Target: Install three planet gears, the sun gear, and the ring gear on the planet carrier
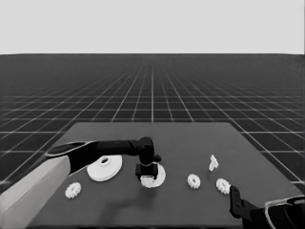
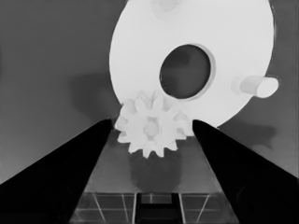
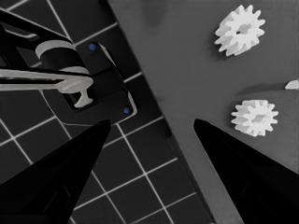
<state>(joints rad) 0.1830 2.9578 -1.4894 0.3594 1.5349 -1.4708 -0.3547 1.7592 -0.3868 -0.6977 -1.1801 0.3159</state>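
**Left arm seating a gear on the smaller round part**

The planet gear [image 2: 152, 128] sits at the rim of the smaller round part [image 1: 158, 177], mid-table. The left gripper [image 2: 152, 135] is straight above, fingers closed on the gear's sides. I'd check it's down on its peg [image 2: 254, 86]-style post before lifting straight up. The larger round part [image 1: 104, 168] is just beside, so watch the arm there. Three more gears [image 1: 193, 181] [image 1: 222, 185] [image 1: 73, 190] and the thin white piece [image 1: 213, 162] lie clear. The right gripper [image 3: 152, 140], spread open, is parked at the near right corner.
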